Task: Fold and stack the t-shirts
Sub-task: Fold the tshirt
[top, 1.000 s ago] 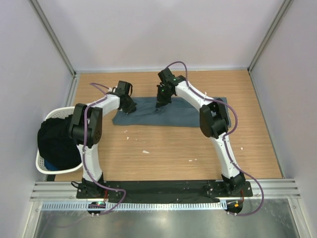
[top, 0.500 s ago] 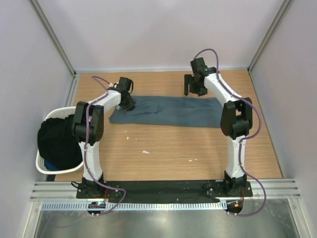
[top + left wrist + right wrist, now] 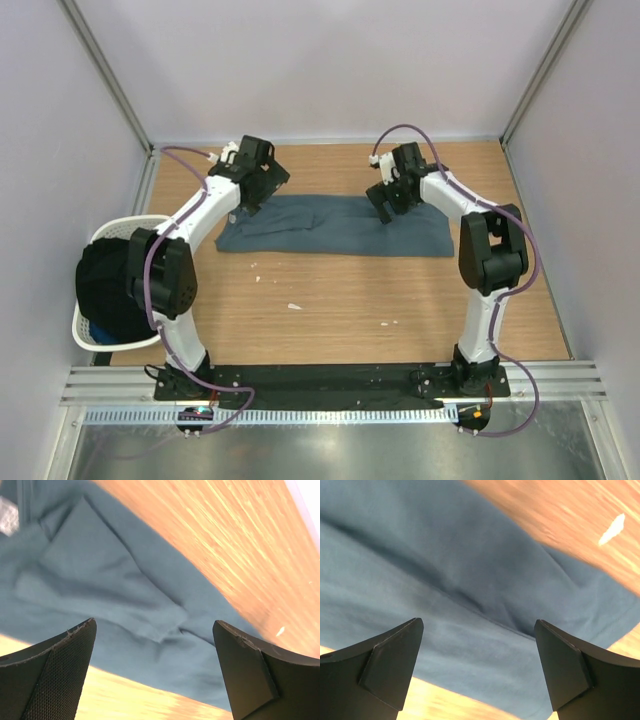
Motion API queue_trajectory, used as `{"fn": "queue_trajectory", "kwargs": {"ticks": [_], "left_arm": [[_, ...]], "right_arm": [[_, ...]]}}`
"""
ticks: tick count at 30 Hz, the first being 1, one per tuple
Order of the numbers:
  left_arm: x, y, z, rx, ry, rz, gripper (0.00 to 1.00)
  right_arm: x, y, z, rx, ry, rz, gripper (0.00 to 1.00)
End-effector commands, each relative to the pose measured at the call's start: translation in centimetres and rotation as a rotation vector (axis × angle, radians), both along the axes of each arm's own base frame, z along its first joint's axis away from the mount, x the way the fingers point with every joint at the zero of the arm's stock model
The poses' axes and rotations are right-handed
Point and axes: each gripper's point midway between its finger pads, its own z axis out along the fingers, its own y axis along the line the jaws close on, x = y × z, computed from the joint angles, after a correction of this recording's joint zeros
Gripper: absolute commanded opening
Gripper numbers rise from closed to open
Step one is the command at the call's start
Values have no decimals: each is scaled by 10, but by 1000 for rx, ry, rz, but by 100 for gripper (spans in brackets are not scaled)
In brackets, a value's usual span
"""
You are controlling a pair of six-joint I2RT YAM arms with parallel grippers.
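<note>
By the near left edge of the worktop [image 3: 350, 300], a white basket [image 3: 122, 224] holds a dark heap [image 3: 115, 285]. Toward the far edge the blue-grey t-shirt [image 3: 330, 228] lies flat as a long band. The left tool [image 3: 262, 185] hangs over its left end and the right tool [image 3: 385, 200] right of its middle, both wide open and empty. A good next fold would likely pinch matching corners at one end and carry them across evenly. The layers under the arms are hidden. In the left wrist view, the white patch [image 3: 7, 522] is too blurred to identify.

The left arm [image 3: 207, 209] and right arm [image 3: 447, 196] are white with black joints [image 3: 165, 276] and looping purple cables [image 3: 404, 127].
</note>
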Motion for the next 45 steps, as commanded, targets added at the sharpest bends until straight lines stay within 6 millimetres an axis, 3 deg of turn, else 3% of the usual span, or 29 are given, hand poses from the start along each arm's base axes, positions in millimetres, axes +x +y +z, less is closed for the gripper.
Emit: {"fn": "queue_trajectory", "kwargs": {"ticks": [1, 7, 11, 17, 23, 26, 28, 29, 31, 33, 34, 38, 39, 44, 45], "left_arm": [[-12, 3, 8, -4, 20, 188, 100], [-24, 13, -10, 34, 122, 415, 100], [-11, 4, -31, 53, 188, 446, 100], [-19, -2, -65, 64, 310, 481, 100], [-14, 8, -97, 152, 328, 483, 100], [5, 0, -112, 173, 304, 396, 100], [9, -1, -128, 232, 336, 304, 100], [16, -5, -125, 237, 328, 279, 100], [20, -7, -133, 275, 344, 185, 100], [28, -16, -154, 293, 359, 78, 100], [31, -20, -151, 286, 349, 44, 100], [43, -32, -168, 296, 350, -85, 100], [55, -42, -165, 267, 308, -124, 100], [74, -86, -166, 240, 218, -396, 100], [76, -99, -169, 244, 192, -438, 100]], "right_arm": [[24, 15, 53, 17, -270, 233, 100], [16, 10, 38, -59, -240, 516, 99], [12, 4, 9, -91, -140, 614, 100], [-4, -1, -23, -86, -7, 697, 100], [-25, 3, -46, -32, 46, 678, 100], [-44, 5, -51, 7, 87, 595, 100], [-69, 7, -62, 15, 149, 533, 100], [-79, 9, -56, 11, 154, 539, 100], [-106, 12, -62, -24, 178, 548, 100], [-136, 41, -50, -23, 174, 561, 100], [-142, 40, -52, -9, 197, 519, 100], [-188, 83, -50, 115, 286, 406, 100], [-193, 91, -50, 128, 285, 374, 100], [-242, 119, -67, 190, 373, 132, 100], [-254, 136, -69, 230, 380, 78, 100]]}}
